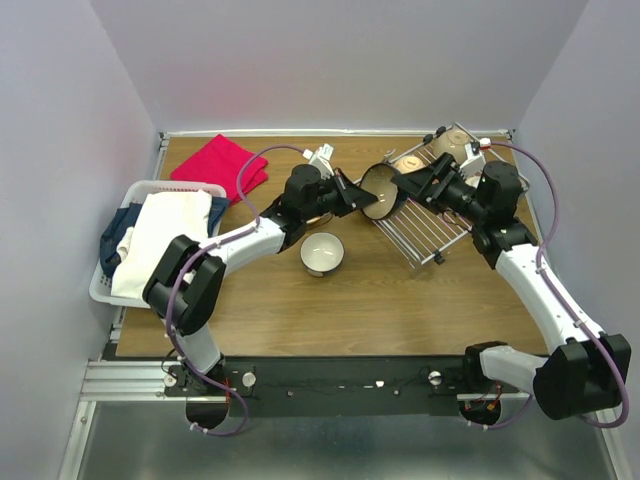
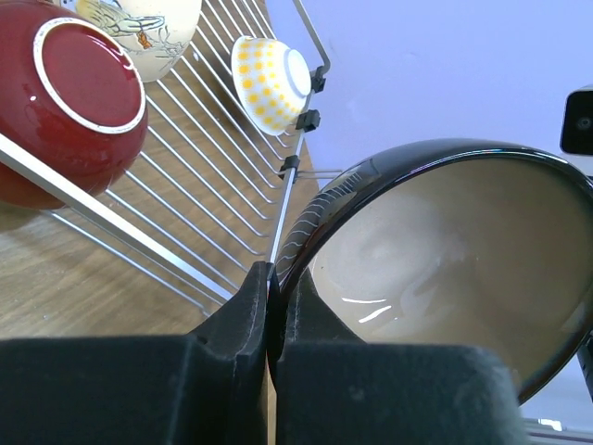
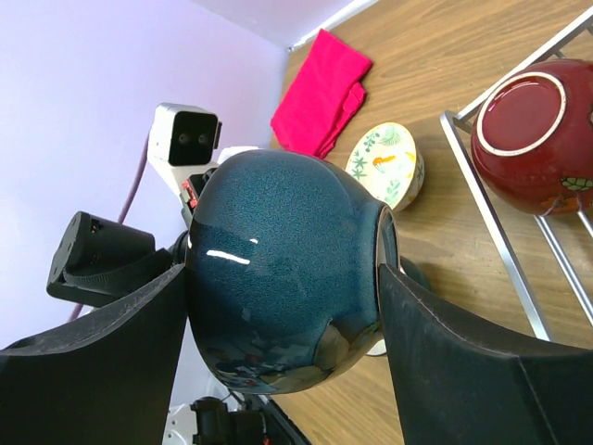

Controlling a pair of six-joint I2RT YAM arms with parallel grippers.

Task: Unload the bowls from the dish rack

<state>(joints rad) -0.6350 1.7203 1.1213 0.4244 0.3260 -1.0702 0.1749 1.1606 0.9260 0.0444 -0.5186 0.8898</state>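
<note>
A teal-blue bowl (image 1: 380, 192) with a cream inside hangs in the air between my two grippers, left of the wire dish rack (image 1: 425, 232). My left gripper (image 2: 271, 269) is shut on this bowl's (image 2: 445, 250) rim. My right gripper (image 3: 283, 269) is spread wide, one finger on either side of the same bowl (image 3: 278, 213). On the rack (image 2: 222, 185) lie an upturned red bowl (image 2: 74, 102), a yellow-dotted bowl (image 2: 269, 83) and a cream bowl (image 2: 139, 23). A white bowl (image 1: 322, 252) and a floral bowl (image 3: 384, 165) stand on the table.
A white plastic basket (image 1: 110, 285) holding cloths stands at the left table edge. A red cloth (image 1: 220, 165) lies at the back left. The rack sits slanted at the back right, close to the wall.
</note>
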